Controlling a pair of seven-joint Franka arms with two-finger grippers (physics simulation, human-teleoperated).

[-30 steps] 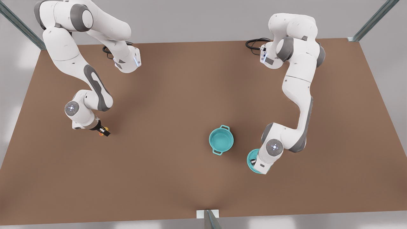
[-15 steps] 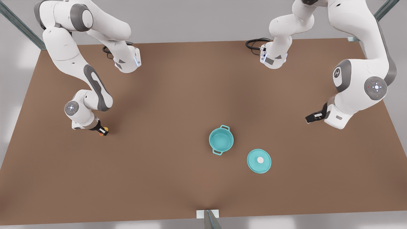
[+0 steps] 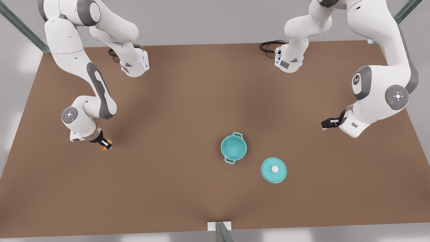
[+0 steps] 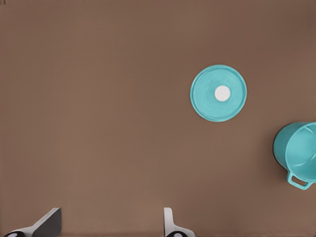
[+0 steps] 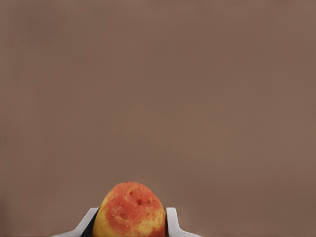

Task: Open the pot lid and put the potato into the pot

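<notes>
Potato (image 5: 131, 210) clamped between right gripper (image 3: 105, 144) fingers (front view's left), well apart from pot (image 3: 233, 148). Pot uncovered on table (image 3: 188, 101); pot lid (image 3: 273, 170) flat just beside. Left gripper (image 3: 327, 123) parted, holding nothing, raised near front view's right.

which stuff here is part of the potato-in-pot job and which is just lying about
Part of the job:
- potato, held in the right tool
- pot, open
- lid, flat on the table beside the pot
- left tool, open, waiting off to the side

Just there:
- table
- black cables at the arm bases
</notes>
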